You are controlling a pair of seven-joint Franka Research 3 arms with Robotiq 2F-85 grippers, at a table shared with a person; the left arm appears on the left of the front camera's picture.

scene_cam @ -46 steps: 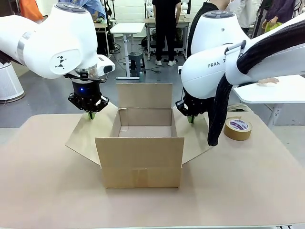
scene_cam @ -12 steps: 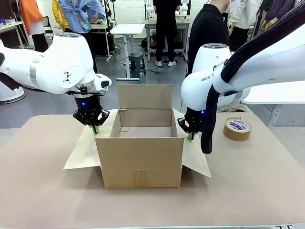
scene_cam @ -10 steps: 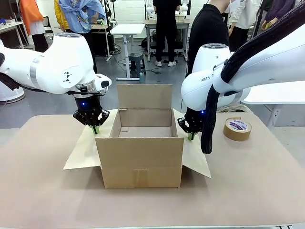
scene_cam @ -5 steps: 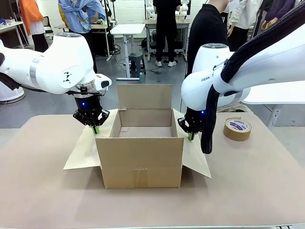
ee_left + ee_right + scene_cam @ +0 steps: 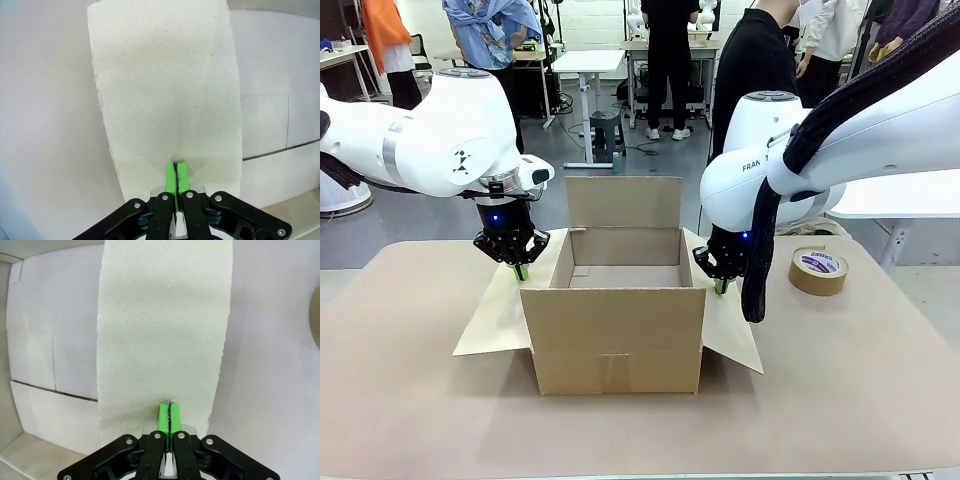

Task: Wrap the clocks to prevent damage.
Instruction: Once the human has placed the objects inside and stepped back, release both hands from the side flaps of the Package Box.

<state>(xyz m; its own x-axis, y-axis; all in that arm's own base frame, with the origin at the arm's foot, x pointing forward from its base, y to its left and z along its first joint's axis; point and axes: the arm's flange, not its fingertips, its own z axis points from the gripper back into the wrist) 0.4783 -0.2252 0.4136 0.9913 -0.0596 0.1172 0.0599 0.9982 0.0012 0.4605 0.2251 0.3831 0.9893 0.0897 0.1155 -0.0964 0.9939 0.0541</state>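
Note:
The clocks are out of view. An open cardboard box (image 5: 613, 330) stands mid-table, and the part of its inside that I can see is bare. My left gripper (image 5: 521, 270) is shut, its green tips pressed on the box's left side flap (image 5: 492, 322), which is folded outward and down. My right gripper (image 5: 721, 287) is shut too, tips down on the right side flap (image 5: 732, 330). In the left wrist view the closed left gripper (image 5: 175, 165) meets the pale flap (image 5: 165, 90). The right wrist view shows the right gripper (image 5: 169, 407) on its flap (image 5: 165, 325). Nothing is held.
A roll of brown tape (image 5: 818, 270) lies on the table right of the box, and its edge (image 5: 316, 320) shows in the right wrist view. The rear flap (image 5: 623, 201) stands upright. People stand at tables beyond the far edge.
Since the earliest frame both grippers have come down and inward, pushing the side flaps lower and flatter. Over the last second neither arm has moved.

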